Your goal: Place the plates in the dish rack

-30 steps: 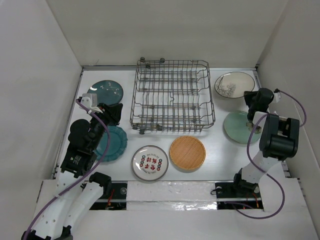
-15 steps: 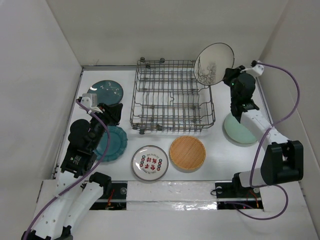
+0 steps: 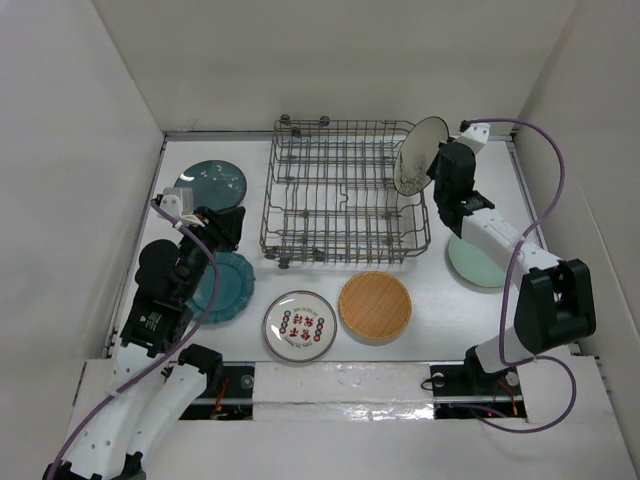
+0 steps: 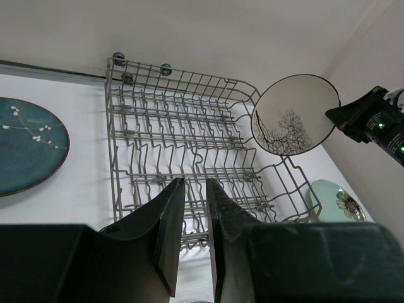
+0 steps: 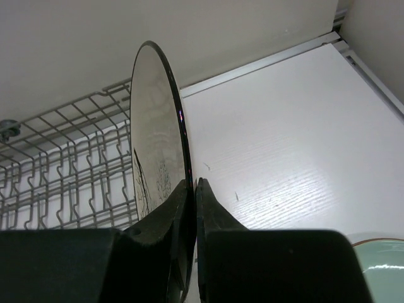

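We hold the beige-grey plate point(image 3: 419, 156) on edge in our right pincer point(image 5: 193, 185), clamped on its rim, above the right end of the dish rack point(image 3: 340, 200). Our left pincer point(image 4: 194, 196) hangs slightly apart, empty, over the worktop point(image 3: 440, 285).

Right claw point(image 3: 433, 168) holds beige-grey plate point(image 3: 419, 155) on edge over dish rack point(image 3: 340, 200).

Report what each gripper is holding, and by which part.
The right gripper pinches the beige-grey plate by its rim, holding it on edge at the right end of the dish rack. The left gripper holds nothing.
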### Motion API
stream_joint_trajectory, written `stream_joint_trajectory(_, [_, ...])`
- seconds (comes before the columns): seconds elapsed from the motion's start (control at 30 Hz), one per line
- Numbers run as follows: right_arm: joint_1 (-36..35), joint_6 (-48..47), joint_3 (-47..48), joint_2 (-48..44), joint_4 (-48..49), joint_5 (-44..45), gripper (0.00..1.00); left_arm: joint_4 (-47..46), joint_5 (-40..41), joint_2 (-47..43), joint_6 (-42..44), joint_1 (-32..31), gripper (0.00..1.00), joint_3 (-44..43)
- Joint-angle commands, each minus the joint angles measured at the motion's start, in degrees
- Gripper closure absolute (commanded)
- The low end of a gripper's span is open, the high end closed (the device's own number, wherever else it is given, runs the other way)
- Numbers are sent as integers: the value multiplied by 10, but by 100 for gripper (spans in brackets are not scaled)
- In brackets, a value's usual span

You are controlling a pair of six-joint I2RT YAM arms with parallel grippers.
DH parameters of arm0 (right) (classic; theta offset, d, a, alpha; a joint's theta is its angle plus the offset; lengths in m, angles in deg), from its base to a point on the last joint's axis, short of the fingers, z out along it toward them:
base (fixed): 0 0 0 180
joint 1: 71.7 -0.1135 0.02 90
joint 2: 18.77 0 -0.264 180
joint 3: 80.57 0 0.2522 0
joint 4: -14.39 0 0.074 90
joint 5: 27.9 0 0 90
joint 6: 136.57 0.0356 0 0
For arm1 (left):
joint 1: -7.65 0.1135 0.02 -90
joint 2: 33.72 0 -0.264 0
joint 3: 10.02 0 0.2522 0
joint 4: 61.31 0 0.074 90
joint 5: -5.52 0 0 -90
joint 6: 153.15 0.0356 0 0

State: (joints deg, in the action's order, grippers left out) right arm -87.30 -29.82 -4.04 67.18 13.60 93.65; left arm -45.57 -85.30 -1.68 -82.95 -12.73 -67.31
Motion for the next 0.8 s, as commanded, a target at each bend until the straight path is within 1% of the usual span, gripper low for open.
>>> stream_joint_trajectory(0.0, [-27, -24, 59, 2, 74, 50, 100, -29, -1, -2, 5, 2, 83, 5])
stream_joint_trajectory(0.13, [-58, -50, 74, 29, 62, 83, 100, -29, -3, -2, 5, 2, 83, 5])
stream_joint_trajectory(0.33, [-77, -62, 79, 53, 62, 111, 100, -29, -3, -2, 5, 2, 82, 5])
stream_joint_trajectory(0.77, [-77, -88, 97, 15, 80, 107, 100, -30, -3, 1, 5, 2, 81, 5])
